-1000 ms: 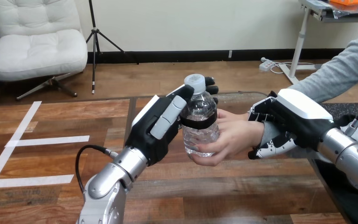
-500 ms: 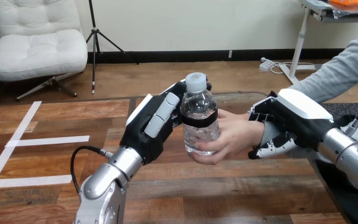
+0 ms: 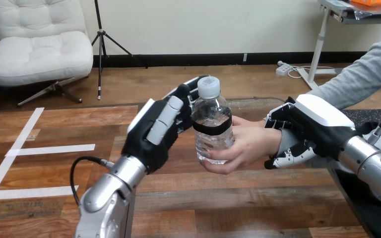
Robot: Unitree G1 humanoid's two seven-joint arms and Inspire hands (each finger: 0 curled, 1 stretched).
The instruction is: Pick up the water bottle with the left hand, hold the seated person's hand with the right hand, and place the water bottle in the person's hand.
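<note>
Bottle [image 3: 212,129] stands upright above the table [image 3: 228,198], gripped low by the person's hand [image 3: 250,146], with the left hand [image 3: 156,134] slack-fingered against its left side and the right hand [image 3: 310,126] curled round the person's wrist [image 3: 284,141]; risk: a careless left-hand retreat could clip the cap [image 3: 209,87] and topple it.

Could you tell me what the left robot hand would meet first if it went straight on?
Probably nothing, as it is moving left, away from the water bottle held in the person's hand; depth is unclear.
</note>
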